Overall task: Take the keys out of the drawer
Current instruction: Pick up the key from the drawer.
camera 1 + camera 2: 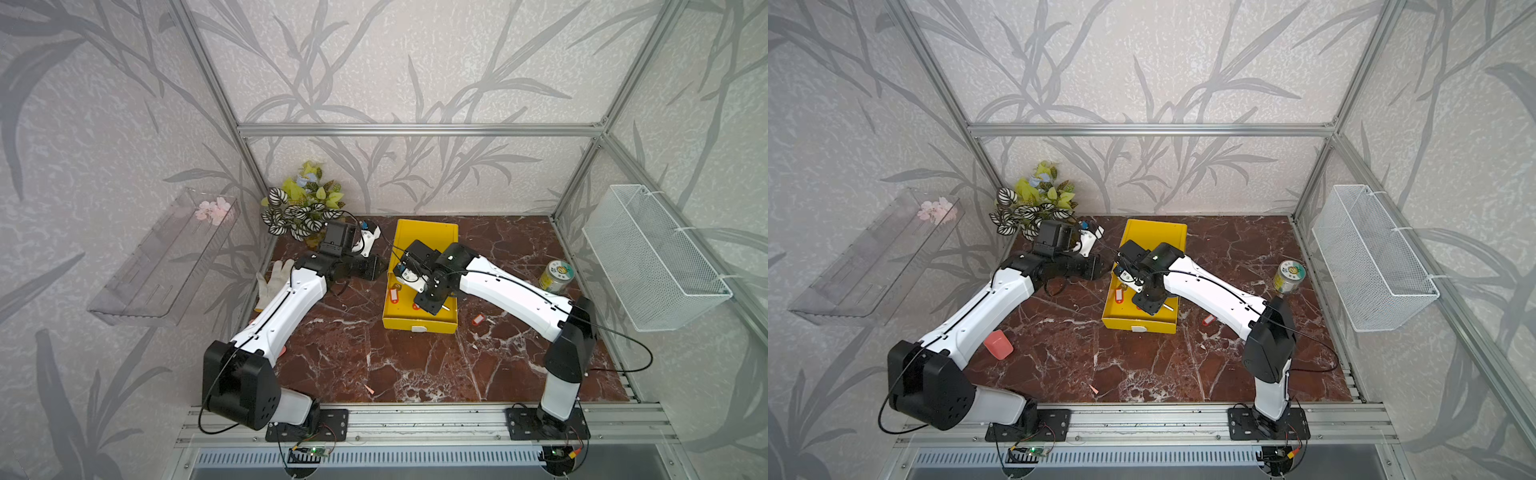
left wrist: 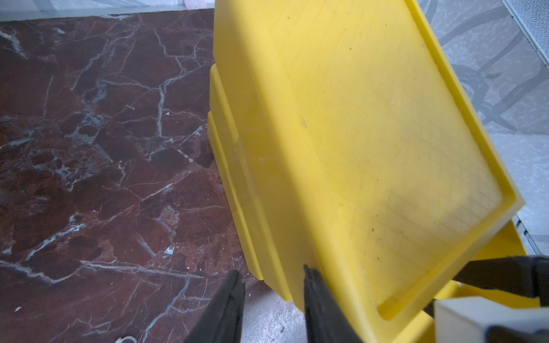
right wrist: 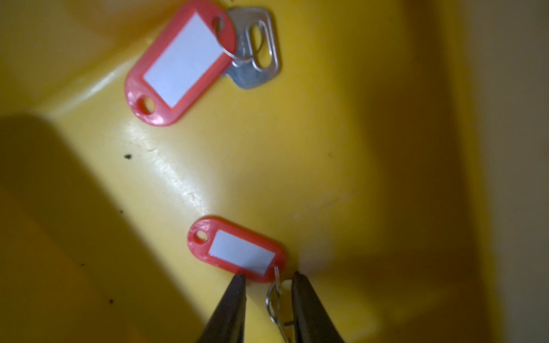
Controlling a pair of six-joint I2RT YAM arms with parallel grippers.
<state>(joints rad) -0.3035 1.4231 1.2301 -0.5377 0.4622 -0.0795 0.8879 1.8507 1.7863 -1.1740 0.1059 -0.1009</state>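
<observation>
Lying near the front wall of the yellow drawer [image 1: 419,323], one red-tagged key [image 3: 237,251] has its ring between the parted jaws of the right gripper [image 3: 269,280], ungripped. A second key [image 3: 181,65] lies beside it. A third key [image 1: 478,319] rests on the worktop [image 1: 353,365] off the drawer's right front corner. The left gripper [image 2: 273,273] hangs parted, empty, by the yellow case [image 2: 356,118].

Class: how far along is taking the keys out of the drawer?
Done: one red-tagged key lies on the table beside the yellow drawer. In hand: the right gripper straddles a second key's ring inside the drawer, fingers not yet closed. Left: that key and a third key.
</observation>
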